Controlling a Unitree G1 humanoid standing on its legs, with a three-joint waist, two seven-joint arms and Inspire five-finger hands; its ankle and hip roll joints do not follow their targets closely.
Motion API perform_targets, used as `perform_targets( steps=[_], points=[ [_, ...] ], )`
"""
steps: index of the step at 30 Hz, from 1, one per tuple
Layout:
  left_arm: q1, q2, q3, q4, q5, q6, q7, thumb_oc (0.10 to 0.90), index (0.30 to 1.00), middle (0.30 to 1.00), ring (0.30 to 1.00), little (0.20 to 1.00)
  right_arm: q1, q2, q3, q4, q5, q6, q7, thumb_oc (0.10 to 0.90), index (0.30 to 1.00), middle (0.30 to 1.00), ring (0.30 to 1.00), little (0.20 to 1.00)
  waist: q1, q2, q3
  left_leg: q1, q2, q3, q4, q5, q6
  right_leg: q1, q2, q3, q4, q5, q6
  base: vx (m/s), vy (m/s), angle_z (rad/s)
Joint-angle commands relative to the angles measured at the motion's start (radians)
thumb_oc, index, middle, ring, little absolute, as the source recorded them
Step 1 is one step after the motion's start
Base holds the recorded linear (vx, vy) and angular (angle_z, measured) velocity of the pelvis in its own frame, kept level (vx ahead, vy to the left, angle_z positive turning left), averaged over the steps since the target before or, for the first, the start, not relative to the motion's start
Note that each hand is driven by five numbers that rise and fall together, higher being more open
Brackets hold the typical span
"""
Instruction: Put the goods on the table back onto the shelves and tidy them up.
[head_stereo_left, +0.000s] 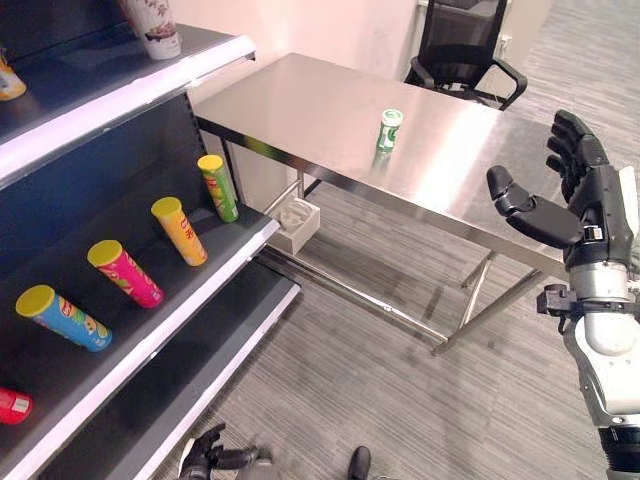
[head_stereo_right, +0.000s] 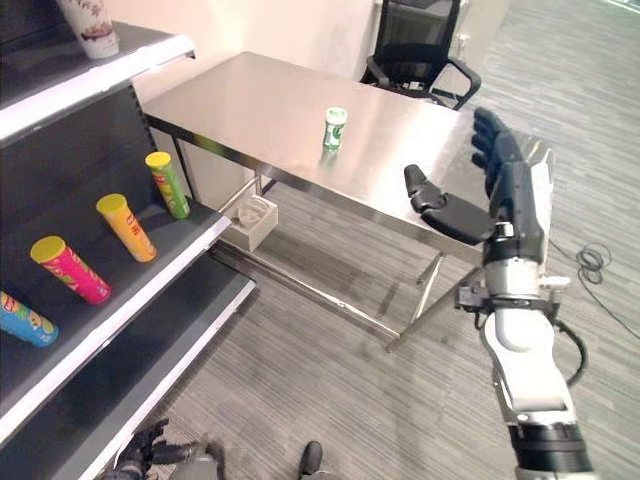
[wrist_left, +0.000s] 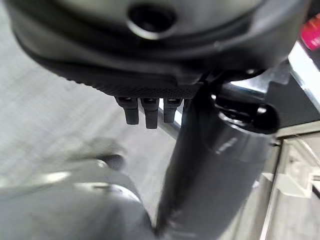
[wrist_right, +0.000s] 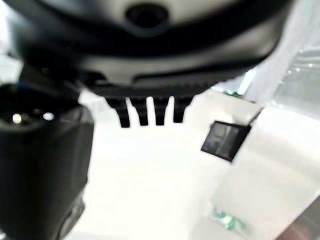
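From the left eye view, a small green-and-white can (head_stereo_left: 389, 130) stands upright near the middle of the steel table (head_stereo_left: 300, 100), well apart from every edge. A black office chair (head_stereo_left: 465, 50) sits behind the table's far side. On the left, the dark shelf (head_stereo_left: 200, 270) carries four tubes standing upright in a row: green (head_stereo_left: 218, 187), orange (head_stereo_left: 179, 230), pink (head_stereo_left: 124, 273) and blue (head_stereo_left: 62, 317), with a red item (head_stereo_left: 12, 405) cut off at the frame's edge. A cup (head_stereo_left: 152, 27) stands on the upper shelf, its top cropped. A white box (head_stereo_left: 298, 222) hangs under the table by its leg. Grey carpet lies open between shelf and table.

In the right eye view, the right hand (head_stereo_right: 500, 195) is raised over the table's near edge, fingers straight, thumb spread apart, holding nothing. The left hand (head_stereo_right: 150, 450) shows low at the bottom edge.

The left wrist view shows fingertips (wrist_left: 146, 111) hanging loose above the floor, gripping nothing.

The right wrist view shows straight fingertips (wrist_right: 150, 112) over a washed-out surface; a greenish blur is hard to make out.
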Motion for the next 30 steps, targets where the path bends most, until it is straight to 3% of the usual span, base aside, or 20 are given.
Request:
perform_targets(
  steps=[1,3,4,10,11,13,17,18,19,20,21,22,28,29,30],
  points=[
    [0.000,0.065,-0.039,0.003,0.065,-0.016,0.004,0.800,0.900,0.900,0.900,0.900,-0.186,-0.053,-0.045,-0.022,-0.017,-0.094,-0.041,0.800,0.900,0.900,0.900,0.900,0.067,0.029,0.031,-0.054,-0.078,0.031,-0.237,0.217,-0.037,0.085,0.060,0.019,0.016,-0.116,0.109,0.23,-0.003,-0.57],
    [-0.004,0.067,-0.038,0.008,0.070,-0.016,0.000,0.800,0.900,0.900,0.900,0.900,-0.190,-0.056,-0.048,-0.027,-0.021,-0.093,-0.040,0.800,0.900,0.900,0.900,0.900,0.072,0.038,0.030,-0.046,-0.079,0.055,-0.245,0.235,-0.041,0.102,0.072,0.026,0.016,-0.125,0.104,0.31,0.026,-1.02],
    [0.007,0.066,-0.021,0.020,0.069,-0.019,0.004,0.800,0.900,0.900,0.900,0.900,-0.208,-0.034,-0.016,-0.021,-0.033,-0.086,-0.028,0.800,0.900,0.900,0.900,0.900,0.076,0.029,0.000,0.001,-0.093,0.044,-0.265,0.226,0.010,0.144,0.082,0.041,0.017,-0.164,0.101,0.29,0.053,-0.45],
    [0.010,0.062,-0.009,0.041,0.065,-0.017,0.010,0.800,0.900,0.900,0.900,0.900,-0.233,-0.026,0.010,-0.009,-0.037,-0.081,-0.025,0.800,0.900,0.900,0.900,0.900,0.078,0.017,-0.015,0.033,-0.095,0.060,-0.265,0.215,0.022,0.156,0.071,0.056,0.032,-0.186,0.103,0.18,0.059,-0.15],
    [0.020,0.062,0.006,0.050,0.056,-0.016,0.018,0.800,0.900,0.900,0.900,0.900,-0.266,0.002,0.044,0.006,-0.049,-0.074,-0.025,0.800,0.900,0.900,0.900,0.900,0.097,-0.009,-0.034,0.084,-0.103,0.100,-0.244,0.158,0.064,0.157,0.023,0.057,0.144,-0.224,0.127,0.43,0.201,0.04],
    [0.003,0.069,0.007,0.056,0.046,-0.013,0.030,0.800,0.900,0.900,0.900,0.900,-0.277,0.023,0.053,0.008,-0.078,-0.060,-0.022,0.800,0.900,0.900,0.900,0.900,0.089,-0.010,-0.019,0.146,-0.100,0.123,-0.243,0.113,0.094,0.061,-0.045,0.026,0.379,-0.177,0.190,0.31,0.173,-0.48],
    [0.003,0.069,0.007,0.056,0.046,-0.013,0.030,0.800,0.900,0.900,0.900,0.900,-0.277,0.023,0.053,0.008,-0.078,-0.060,-0.022,0.800,0.900,0.900,0.900,0.900,0.090,-0.010,-0.022,0.143,-0.099,0.124,-0.242,0.113,0.094,0.058,-0.045,0.027,0.380,-0.177,0.189,0.04,0.043,-0.22],
    [-0.005,0.079,-0.013,0.047,0.044,-0.012,0.034,0.800,0.900,0.900,0.900,0.900,-0.278,0.020,0.042,0.000,-0.088,-0.052,-0.019,0.800,0.900,0.900,0.900,0.900,0.054,0.009,0.002,0.208,-0.108,0.111,-0.254,0.081,0.120,-0.001,-0.099,-0.002,0.569,-0.110,0.212,0.24,0.198,-0.01],
    [-0.002,0.086,-0.016,0.038,0.044,-0.010,0.033,0.800,0.900,0.900,0.900,0.900,-0.268,0.026,0.030,0.007,-0.101,-0.049,-0.030,0.800,0.900,0.900,0.900,0.900,0.049,0.011,0.007,0.237,-0.118,0.104,-0.263,0.059,0.133,-0.020,-0.138,-0.022,0.615,-0.095,0.201,0.24,0.200,-0.08],
    [-0.001,0.086,-0.016,0.037,0.044,-0.010,0.033,0.800,0.900,0.900,0.900,0.900,-0.267,0.027,0.030,0.007,-0.101,-0.049,-0.030,0.800,0.900,0.900,0.900,0.900,0.048,0.007,0.009,0.240,-0.123,0.103,-0.262,0.057,0.134,-0.019,-0.144,-0.021,0.623,-0.101,0.204,0.09,0.062,-0.08],
    [-0.001,0.087,-0.016,0.037,0.044,-0.010,0.033,0.800,0.900,0.900,0.900,0.900,-0.267,0.027,0.030,0.006,-0.101,-0.049,-0.030,0.800,0.900,0.900,0.900,0.900,0.048,0.006,0.010,0.240,-0.124,0.103,-0.262,0.057,0.134,-0.019,-0.145,-0.020,0.624,-0.102,0.204,0.21,-0.099,0.22],
    [0.002,0.095,-0.008,0.023,0.051,-0.009,0.033,0.800,0.900,0.900,0.900,0.900,-0.253,0.034,0.016,0.001,-0.092,-0.043,-0.020,0.800,0.900,0.900,0.900,0.900,0.062,0.015,-0.003,0.255,-0.103,0.069,-0.269,0.031,0.115,-0.026,-0.234,-0.047,0.423,-0.089,0.180,0.20,-0.102,0.11],
    [0.002,0.095,-0.008,0.023,0.051,-0.009,0.033,0.800,0.900,0.900,0.900,0.900,-0.253,0.034,0.016,0.001,-0.092,-0.043,-0.020,0.800,0.900,0.900,0.900,0.900,0.061,0.016,-0.003,0.256,-0.103,0.068,-0.269,0.031,0.115,-0.025,-0.233,-0.048,0.421,-0.088,0.180,0.08,-0.055,0.10],
    [-0.012,0.099,-0.014,0.036,0.077,-0.008,0.033,0.800,0.900,0.900,0.900,0.900,-0.234,0.029,-0.002,-0.006,-0.096,-0.039,-0.028,0.800,0.900,0.900,0.900,0.900,0.053,-0.004,-0.005,0.278,-0.102,0.017,-0.276,-0.001,0.091,-0.102,-0.259,0.076,0.158,0.069,0.238,0.35,-0.285,-0.05],
    [-0.018,0.105,-0.014,0.034,0.086,-0.008,0.034,0.800,0.900,0.900,0.900,0.900,-0.217,0.023,-0.017,-0.018,-0.107,-0.034,-0.031,0.800,0.900,0.900,0.900,0.900,0.047,-0.007,-0.005,0.286,-0.098,-0.002,-0.276,-0.012,0.083,-0.119,-0.258,0.109,0.095,0.102,0.252,0.35,-0.285,-0.24]
  ],
)
